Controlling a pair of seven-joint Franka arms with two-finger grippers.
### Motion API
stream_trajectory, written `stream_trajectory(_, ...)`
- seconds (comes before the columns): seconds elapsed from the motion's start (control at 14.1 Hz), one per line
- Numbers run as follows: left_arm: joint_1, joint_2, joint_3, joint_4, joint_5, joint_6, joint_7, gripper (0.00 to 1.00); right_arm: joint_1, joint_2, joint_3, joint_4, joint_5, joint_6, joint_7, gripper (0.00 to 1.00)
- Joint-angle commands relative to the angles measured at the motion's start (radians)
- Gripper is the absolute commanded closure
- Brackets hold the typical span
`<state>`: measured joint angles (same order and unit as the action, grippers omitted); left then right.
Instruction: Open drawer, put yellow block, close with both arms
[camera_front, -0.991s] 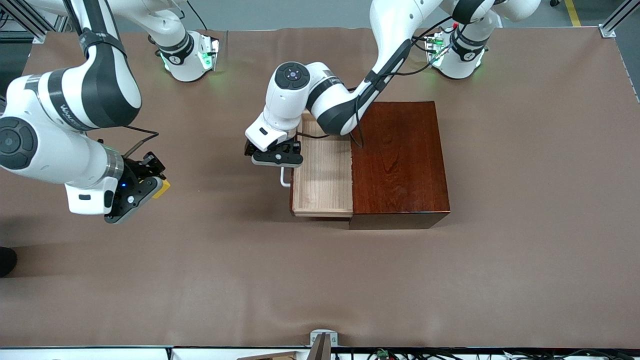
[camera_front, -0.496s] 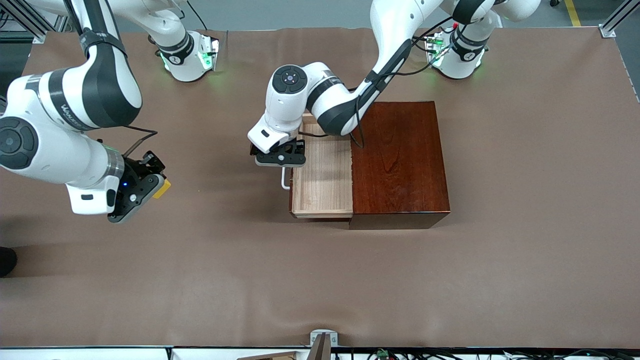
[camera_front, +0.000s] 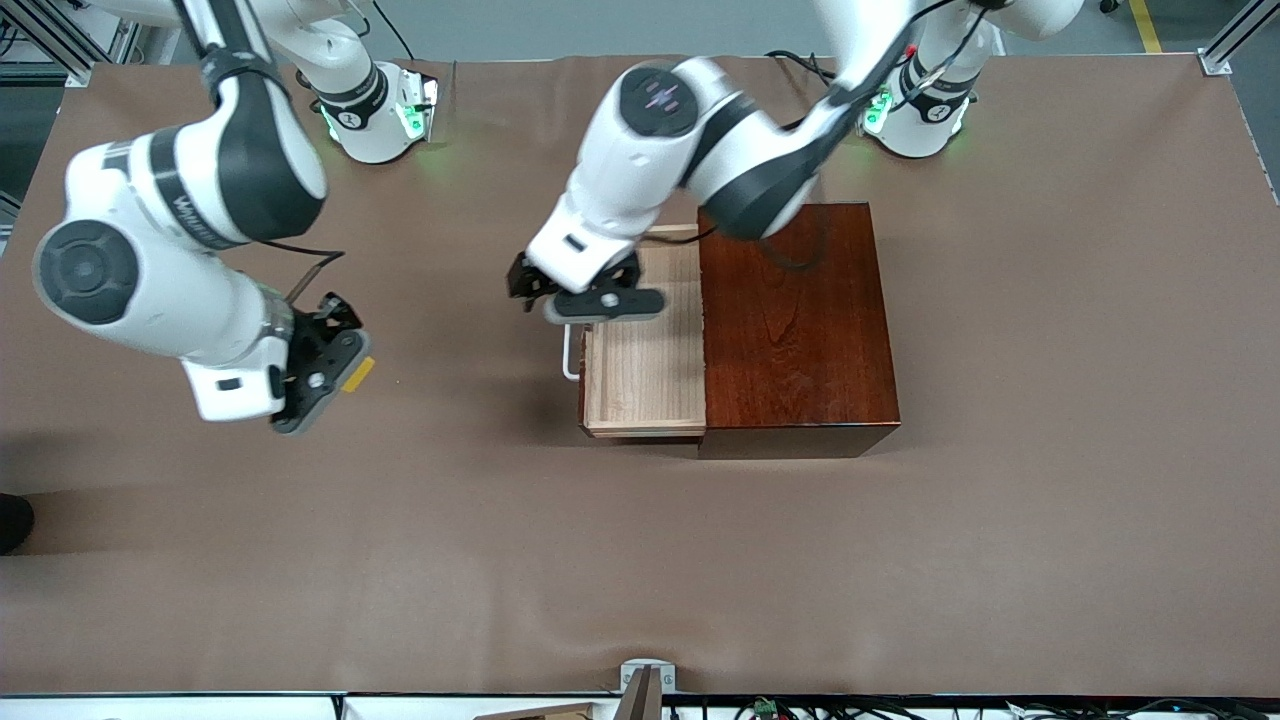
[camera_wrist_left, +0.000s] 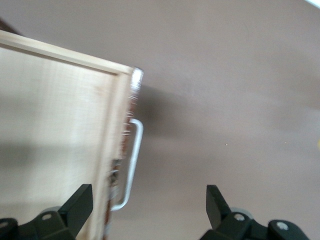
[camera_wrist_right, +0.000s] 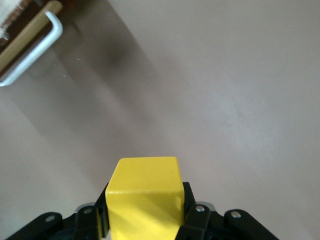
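Observation:
The drawer (camera_front: 645, 365) stands pulled out of the dark reddish-brown box (camera_front: 800, 320), and its pale tray is empty. Its white handle (camera_front: 569, 355) faces the right arm's end of the table. My left gripper (camera_front: 590, 296) hangs open and empty over the drawer's front edge. In the left wrist view my left gripper (camera_wrist_left: 147, 206) straddles the handle (camera_wrist_left: 131, 165) and the tray's front wall (camera_wrist_left: 116, 130) from above. My right gripper (camera_front: 322, 372) is shut on the yellow block (camera_front: 358, 373), held above the bare table at the handle's side. In the right wrist view the yellow block (camera_wrist_right: 145, 192) sits between the fingers of my right gripper (camera_wrist_right: 145, 205), with the handle (camera_wrist_right: 35, 52) ahead.
The brown table cover (camera_front: 640, 560) spreads wide between the box and the front camera. The two arm bases (camera_front: 375, 115) (camera_front: 915, 110) stand lit green along the table's edge farthest from the front camera.
My left gripper has risen, shifting over the drawer's front edge. My right gripper has carried the yellow block a little toward the drawer.

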<state>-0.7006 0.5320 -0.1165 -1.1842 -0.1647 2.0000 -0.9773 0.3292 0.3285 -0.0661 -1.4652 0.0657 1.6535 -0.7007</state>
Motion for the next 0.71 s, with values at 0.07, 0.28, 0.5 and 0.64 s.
stream_trajectory(0.07,0.113,-0.176,-0.002,-0.058,-0.013,-0.267,0.151,0.0,0.082,-0.02,-0.008,-0.026,0.009,0.049,-0.029,1.0)
stream_trajectory(0.28,0.277,-0.243,-0.002,-0.077,-0.01,-0.464,0.482,0.0,0.152,-0.011,-0.006,-0.026,0.009,0.116,-0.08,1.0)
stream_trajectory(0.5,0.433,-0.338,-0.003,-0.17,-0.004,-0.514,0.704,0.0,0.238,0.004,-0.008,-0.026,0.009,0.185,-0.103,1.0)
stream_trajectory(0.64,0.498,-0.392,-0.008,-0.233,0.042,-0.514,0.773,0.0,0.295,0.038,-0.008,-0.024,0.008,0.248,-0.12,1.0)
